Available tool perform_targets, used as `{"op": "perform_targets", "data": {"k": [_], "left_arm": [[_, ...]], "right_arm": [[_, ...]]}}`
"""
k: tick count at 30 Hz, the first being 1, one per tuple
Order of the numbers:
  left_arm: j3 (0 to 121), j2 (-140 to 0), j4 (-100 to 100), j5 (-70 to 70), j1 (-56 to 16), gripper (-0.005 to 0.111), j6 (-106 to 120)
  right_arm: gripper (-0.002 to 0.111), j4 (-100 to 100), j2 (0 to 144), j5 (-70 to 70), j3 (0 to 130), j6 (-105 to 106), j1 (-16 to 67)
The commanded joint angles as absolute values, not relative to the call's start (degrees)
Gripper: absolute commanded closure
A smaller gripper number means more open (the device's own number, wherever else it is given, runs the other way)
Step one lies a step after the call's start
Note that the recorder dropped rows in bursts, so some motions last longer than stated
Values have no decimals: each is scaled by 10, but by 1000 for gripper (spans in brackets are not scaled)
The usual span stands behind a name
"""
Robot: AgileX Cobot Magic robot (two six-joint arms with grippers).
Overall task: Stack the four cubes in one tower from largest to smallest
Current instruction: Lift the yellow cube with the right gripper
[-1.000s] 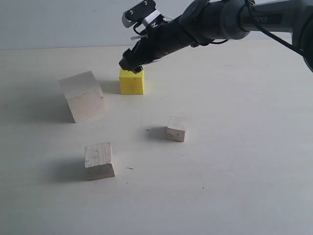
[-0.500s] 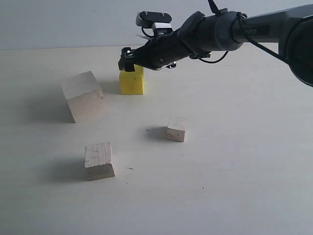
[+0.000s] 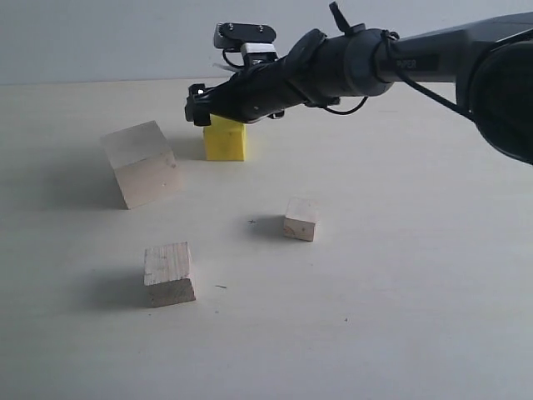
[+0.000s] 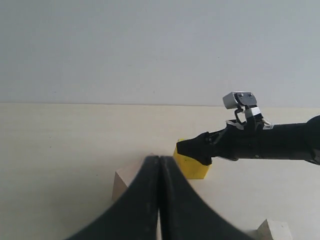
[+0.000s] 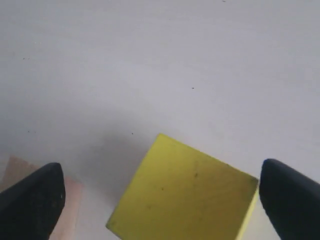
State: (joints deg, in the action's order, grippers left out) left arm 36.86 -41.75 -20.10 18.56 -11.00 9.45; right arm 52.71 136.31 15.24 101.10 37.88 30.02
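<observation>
Table (image 3: pixel 416 317): pale and plain, carrying four separate cubes, none stacked.
Right arm (image 3: pixel 375 62): black, stretched in from the far right to left of centre.
Right claw (image 3: pixel 197 107): spread to full width, hanging just over the yellow cube (image 3: pixel 225 140), gripping nothing.
Left claw (image 4: pixel 159 165): pressed fully closed, empty, pointed toward the far cubes.
Large wooden cube (image 3: pixel 141 163): far left, turned at an angle, apart from the rest.
Yellow cube: far centre, right of the large wooden cube, resting on the table beneath the right claw.
Medium wooden cube (image 3: pixel 169 273): near left, standing alone.
Small wooden cube (image 3: pixel 301 219): centre, right of the medium wooden cube and a little farther back.
</observation>
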Motion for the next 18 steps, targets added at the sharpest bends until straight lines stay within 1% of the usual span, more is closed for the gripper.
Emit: {"op": "perform_targets", "data": {"k": [1,16,18], "left_arm": [[367,-419,-208,180,-114,107,95],[367,-405,-214,180,-114,107,102],[367,-405,-214,180,-114,107,102]], "right_arm": [[8,525,1367,132,1011,348,307],[8,514,1397,122,1011,329,307],[11,514,1396,122,1011,329,307]]}}
